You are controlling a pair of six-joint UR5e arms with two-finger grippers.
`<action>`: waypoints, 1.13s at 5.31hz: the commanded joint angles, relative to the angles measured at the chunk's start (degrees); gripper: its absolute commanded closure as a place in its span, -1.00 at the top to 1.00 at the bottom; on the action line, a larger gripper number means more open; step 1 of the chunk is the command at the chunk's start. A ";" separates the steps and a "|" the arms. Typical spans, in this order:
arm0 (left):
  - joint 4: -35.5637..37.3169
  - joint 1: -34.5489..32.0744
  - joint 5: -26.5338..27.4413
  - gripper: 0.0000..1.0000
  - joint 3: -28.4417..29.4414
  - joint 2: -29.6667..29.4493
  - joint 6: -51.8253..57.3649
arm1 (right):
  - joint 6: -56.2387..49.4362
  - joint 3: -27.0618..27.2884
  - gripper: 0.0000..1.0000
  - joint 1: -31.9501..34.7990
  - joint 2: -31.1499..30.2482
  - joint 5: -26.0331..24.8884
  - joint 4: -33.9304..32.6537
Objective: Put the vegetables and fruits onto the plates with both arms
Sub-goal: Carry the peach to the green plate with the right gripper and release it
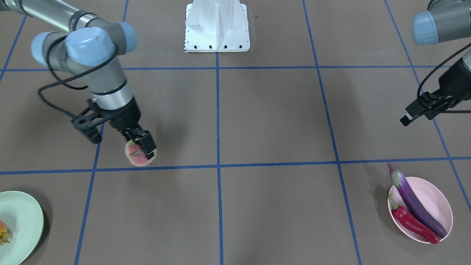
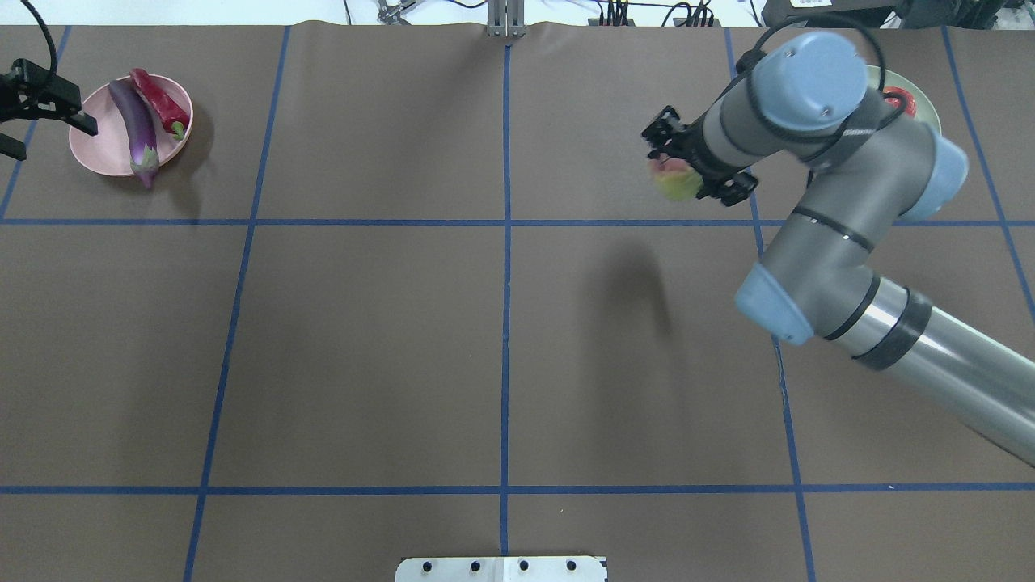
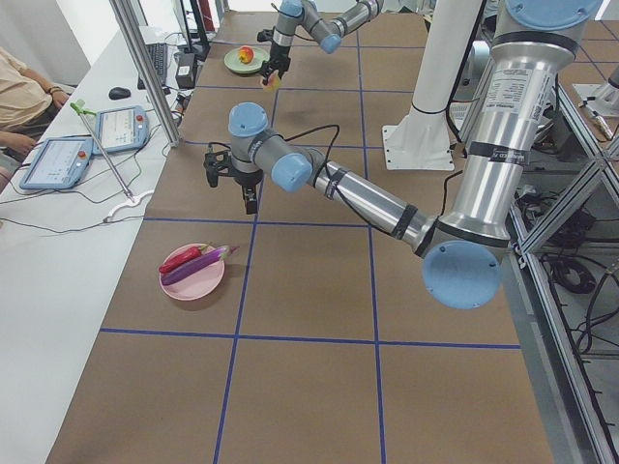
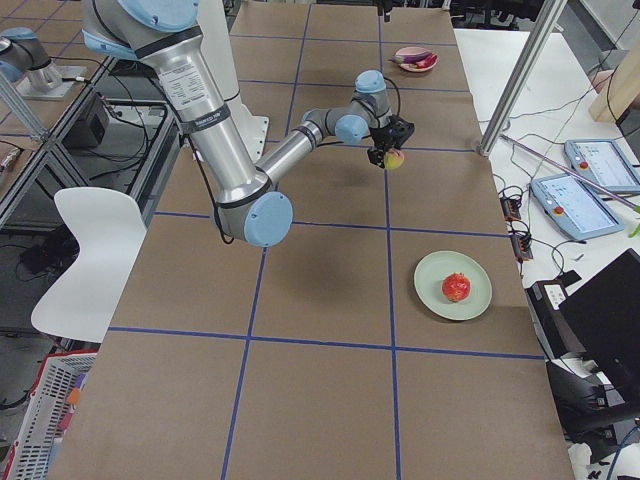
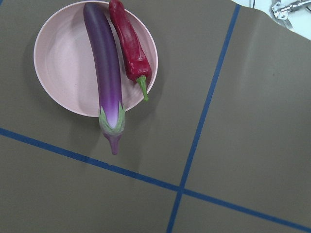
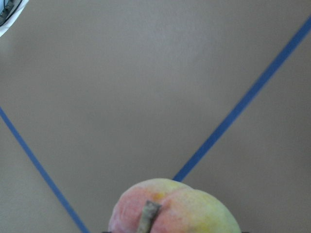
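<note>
My right gripper is shut on the pink-and-cream peach and holds it above the table; the peach also fills the bottom of the right wrist view. The red-orange pomegranate-like fruit lies on the mint green plate. The purple eggplant and red chili pepper lie on the pink plate; the eggplant's cap sticks over the rim. My left gripper hangs above the table beside the pink plate with nothing in it; it is open.
The white robot base stands at the table's middle edge. Blue tape lines grid the brown table. The green plate and pink plate sit near opposite ends. Tablets and an operator are beyond the far table edge.
</note>
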 commanded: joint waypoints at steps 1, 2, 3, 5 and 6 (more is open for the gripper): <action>0.00 -0.42 0.00 1.00 -2.10 3.35 9.89 | -36.06 -12.95 -1.00 13.17 -1.75 5.80 0.49; 0.26 -0.43 0.00 1.00 -3.94 4.32 9.94 | -42.15 -20.00 -1.00 15.40 -0.44 5.46 0.75; 1.31 -0.43 0.00 1.00 -5.52 4.77 9.94 | -42.30 -26.33 -1.00 15.25 1.40 4.76 1.71; 4.04 -0.43 0.00 1.00 -7.56 4.86 9.94 | -41.16 -28.42 0.98 14.11 2.03 5.36 2.59; 4.04 -0.51 0.09 1.00 -7.73 4.95 9.94 | -41.77 -27.81 1.00 14.89 1.68 6.15 3.38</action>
